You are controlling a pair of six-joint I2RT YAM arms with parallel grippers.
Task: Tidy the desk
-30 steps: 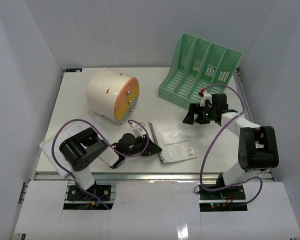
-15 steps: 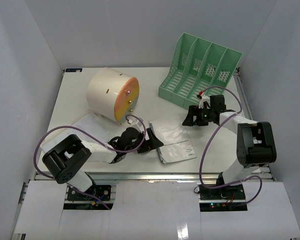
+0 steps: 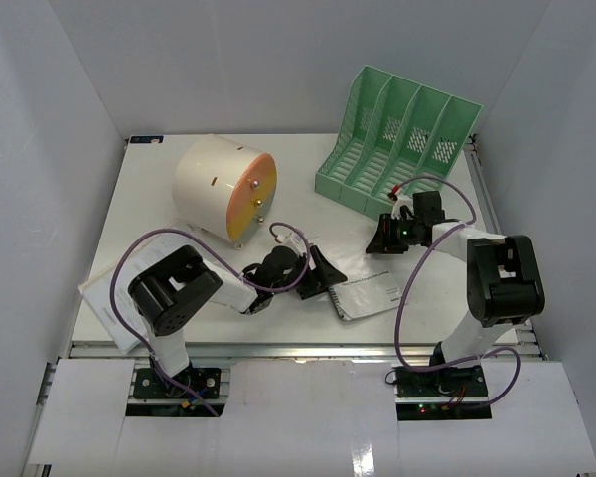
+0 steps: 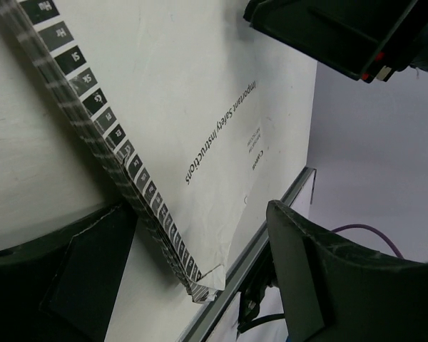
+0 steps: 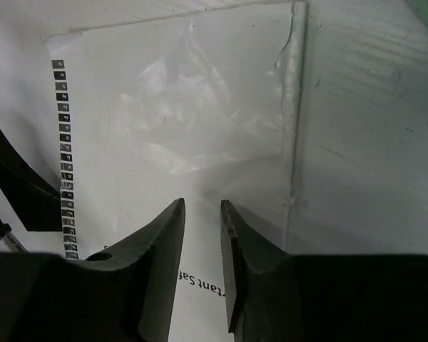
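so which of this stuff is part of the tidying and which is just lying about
In the job: desk, booklet at the open left gripper, probably green file rack.
Lying about: cream drum box, loose papers at the left edge.

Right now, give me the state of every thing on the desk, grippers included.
booklet, closed, flat, askew.
left gripper, open wide, fingers either side of the booklet's corner.
right gripper, nearly closed, narrow gap, nothing between.
file rack, upright, slots look empty.
drawer box, drawers look shut.
paper sheet, flat, partly under the left arm.
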